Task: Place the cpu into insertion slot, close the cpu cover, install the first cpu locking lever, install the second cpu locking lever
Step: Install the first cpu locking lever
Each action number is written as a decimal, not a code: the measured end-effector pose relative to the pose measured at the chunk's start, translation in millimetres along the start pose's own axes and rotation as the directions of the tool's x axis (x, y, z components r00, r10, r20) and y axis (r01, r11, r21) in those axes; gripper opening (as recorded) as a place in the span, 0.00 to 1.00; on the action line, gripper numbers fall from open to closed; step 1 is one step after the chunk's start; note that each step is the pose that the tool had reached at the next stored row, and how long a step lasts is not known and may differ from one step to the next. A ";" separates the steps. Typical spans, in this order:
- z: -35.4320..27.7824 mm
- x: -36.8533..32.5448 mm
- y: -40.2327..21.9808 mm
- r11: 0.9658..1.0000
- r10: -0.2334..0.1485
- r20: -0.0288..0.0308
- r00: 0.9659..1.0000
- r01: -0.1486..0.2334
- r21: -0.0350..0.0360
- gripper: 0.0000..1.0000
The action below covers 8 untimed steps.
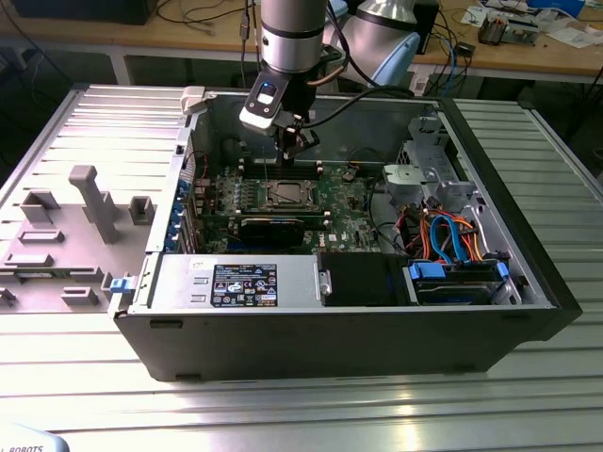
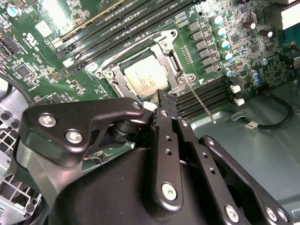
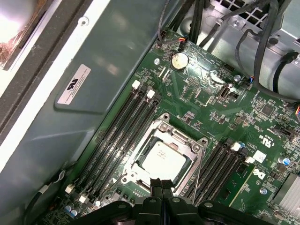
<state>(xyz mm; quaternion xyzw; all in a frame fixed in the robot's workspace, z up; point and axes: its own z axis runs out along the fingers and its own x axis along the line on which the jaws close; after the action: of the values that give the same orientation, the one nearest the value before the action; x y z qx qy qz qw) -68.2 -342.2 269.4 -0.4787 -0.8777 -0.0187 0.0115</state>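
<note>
The cpu (image 2: 145, 77) lies flat in the socket, its silvery top showing through the window of the cpu cover (image 2: 164, 52), which lies down over it. In the first wrist view the cpu (image 3: 161, 160) and cpu cover (image 3: 141, 146) sit just beyond my fingertips. A thin wire locking lever (image 2: 202, 104) slants up free from one side of the socket, and is seen again as the lever (image 3: 198, 166) beside the frame. My gripper (image 1: 288, 158) hangs over the socket's far edge in the exterior view. Its fingers (image 3: 157, 186) are pressed together, shut on nothing.
The motherboard (image 1: 344, 202) lies in an open computer case (image 1: 509, 202). Black memory slots (image 3: 119, 136) flank the socket on both sides. A power supply (image 1: 236, 282) and a drive cage with blue and orange cables (image 1: 452, 240) stand along the case's near side. A grey fixture block (image 1: 89, 202) stands to the exterior view's left.
</note>
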 end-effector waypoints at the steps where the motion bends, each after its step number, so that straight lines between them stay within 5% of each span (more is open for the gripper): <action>1: 0.0 0.0 0.0 1.000 -0.002 0.000 1.000 0.002 0.000 0.11; 6: 0.0 0.0 0.0 0.997 -0.074 -0.002 0.997 0.074 0.003 0.11; 8: 0.0 0.0 0.0 0.992 -0.130 -0.004 0.992 0.130 0.005 0.11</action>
<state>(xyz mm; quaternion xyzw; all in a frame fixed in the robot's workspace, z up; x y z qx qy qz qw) -68.3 -342.2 269.4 -0.4205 -0.9070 -0.0178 0.0130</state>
